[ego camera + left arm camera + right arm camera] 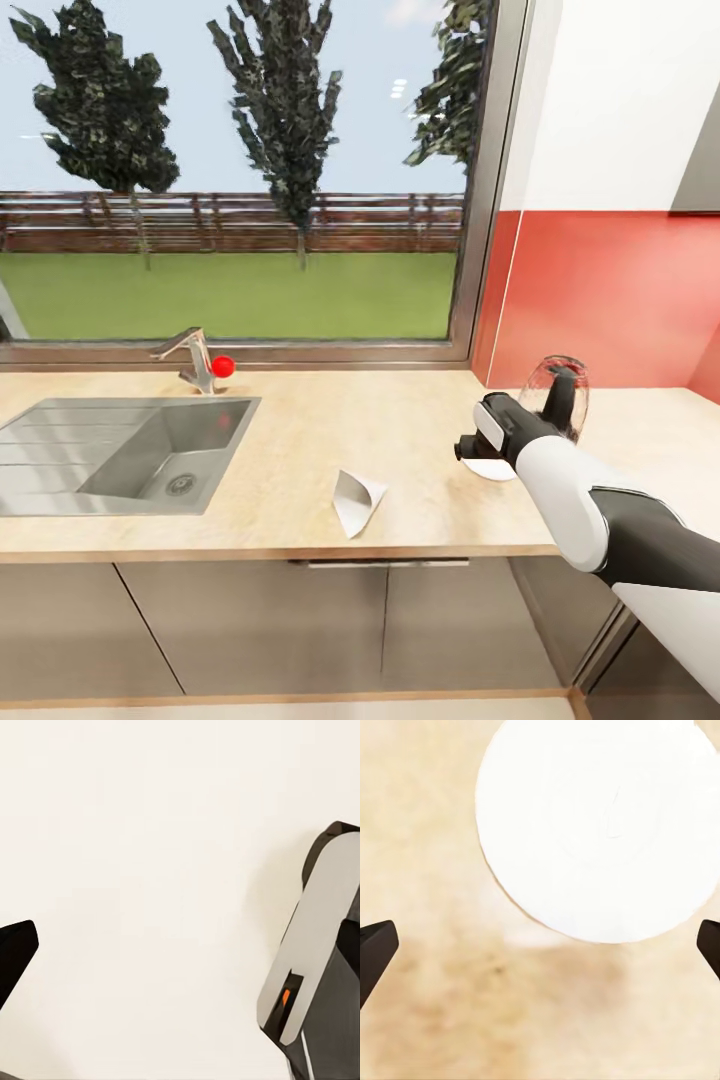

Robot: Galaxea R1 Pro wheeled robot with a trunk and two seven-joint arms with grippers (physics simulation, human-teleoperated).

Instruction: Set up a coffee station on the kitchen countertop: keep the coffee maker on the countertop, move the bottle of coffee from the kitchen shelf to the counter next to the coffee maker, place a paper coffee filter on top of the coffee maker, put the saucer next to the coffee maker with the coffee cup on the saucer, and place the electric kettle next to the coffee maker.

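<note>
On the countertop [300, 440], from the sink [120, 450] and tap [190, 358] at the left, past the paper filter [357, 500] lying on its side near the front edge, the right gripper [540, 945] hangs with fingers spread, empty, just above the saucer [600, 825], and the kettle [560, 395] stands just behind.

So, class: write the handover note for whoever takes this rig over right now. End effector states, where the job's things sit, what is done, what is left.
Right end effector: open, empty, hanging over the saucer, which lies flat on the kitchen countertop.
Left end effector: open and empty, facing a pale surface.
Electric kettle: upright on the countertop just behind the right arm.
Paper coffee filter: on its side near the counter's front edge.
Done: nothing confirmed.
Left: saucer, cup, filter, kettle and coffee bottle all need placing by the coffee maker.
</note>
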